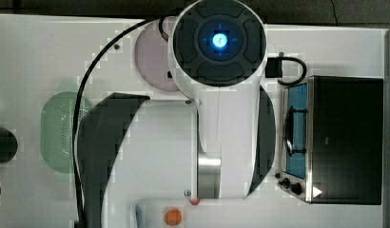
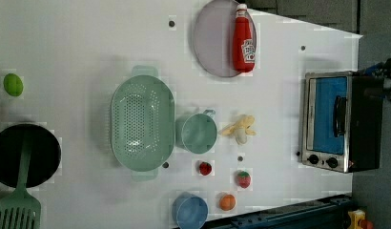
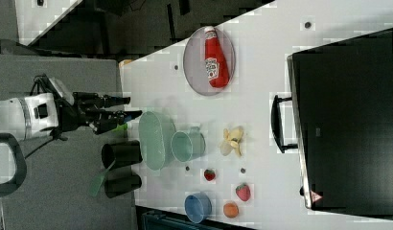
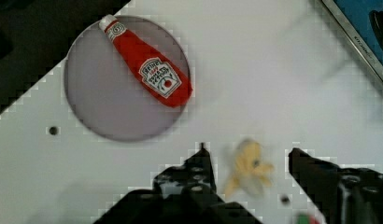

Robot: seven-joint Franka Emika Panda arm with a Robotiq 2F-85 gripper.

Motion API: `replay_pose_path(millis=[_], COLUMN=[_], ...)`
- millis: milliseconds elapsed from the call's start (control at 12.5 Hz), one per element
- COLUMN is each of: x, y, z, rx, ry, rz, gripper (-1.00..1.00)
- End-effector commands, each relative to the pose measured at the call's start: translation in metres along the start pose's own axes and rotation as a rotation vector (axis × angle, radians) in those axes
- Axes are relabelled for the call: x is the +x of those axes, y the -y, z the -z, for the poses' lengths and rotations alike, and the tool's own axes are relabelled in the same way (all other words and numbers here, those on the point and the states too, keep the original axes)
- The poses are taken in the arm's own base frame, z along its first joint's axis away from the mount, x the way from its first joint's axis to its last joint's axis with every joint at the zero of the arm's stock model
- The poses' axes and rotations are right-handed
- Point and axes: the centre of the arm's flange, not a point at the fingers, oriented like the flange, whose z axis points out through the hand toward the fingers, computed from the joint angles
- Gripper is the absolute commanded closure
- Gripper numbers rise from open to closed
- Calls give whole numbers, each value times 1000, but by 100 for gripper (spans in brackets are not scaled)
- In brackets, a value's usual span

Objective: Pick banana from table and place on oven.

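Banana [image 2: 240,129] lies on table [image 2: 279,86], partly peeled, pale peel strips splayed. Long axis in left view runs roughly 8 to 2 o'clock; which end is stem, cannot tell. From banana in left view: oven [image 2: 339,121] at 3 o'clock, well apart; teal cup [image 2: 197,133] at 9 o'clock, near; ketchup bottle [image 2: 243,40] on plate [image 2: 212,38] at 12 o'clock. Gripper [image 4: 248,161] fingers spread apart, nothing between them touched; wrist view shows banana [image 4: 248,168] on table in gap between fingers. Right view: gripper [image 3: 120,108] off table, well apart from banana [image 3: 233,140].
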Motion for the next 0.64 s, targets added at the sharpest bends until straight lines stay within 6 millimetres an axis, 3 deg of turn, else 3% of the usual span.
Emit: replay_pose_path(millis=[80,240,480,640], x=[-102,-102,-102,-97], y=[-131,-131,-129,-124], z=[73,73,70,54], rx=[19,19,14,-12], ry=[-1,-1,3,26], rz=[-219,-218,-216,-214], gripper=[-58,-100,-100,-100])
